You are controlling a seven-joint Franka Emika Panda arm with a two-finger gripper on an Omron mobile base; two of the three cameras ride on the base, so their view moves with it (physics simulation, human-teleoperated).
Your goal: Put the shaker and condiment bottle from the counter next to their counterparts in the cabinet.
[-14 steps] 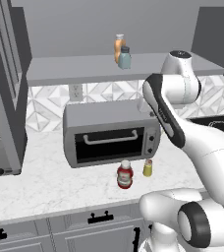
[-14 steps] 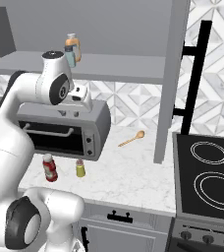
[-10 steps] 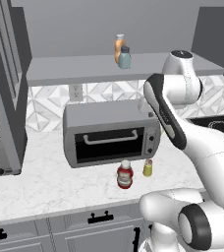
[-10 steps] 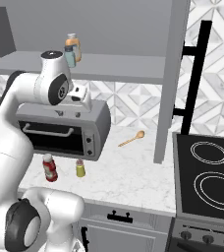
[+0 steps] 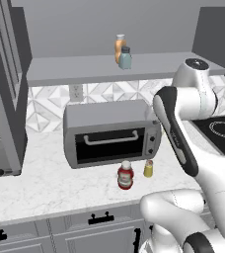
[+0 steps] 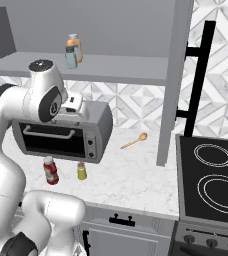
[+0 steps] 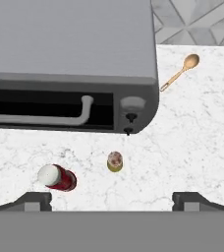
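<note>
A: On the cabinet (image 5: 134, 69)? Orange bottle (image 5: 119, 46) and teal-grey shaker (image 5: 126, 58), the shaker in front.

B: And on the counter (image 5: 45, 183)? Red condiment bottle (image 7: 57, 177) and yellow shaker (image 7: 115, 161), upright, near each other, before the toaster oven (image 7: 74, 64).

A: Gripper (image 7: 112, 199)? High above both, looking down, jaws spread wide, holding nothing.

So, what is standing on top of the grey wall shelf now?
On the cabinet stand two things: the tall orange bottle and, in front of it, the pale teal-grey shaker. The shaker covers the lower part of the bottle.
</note>
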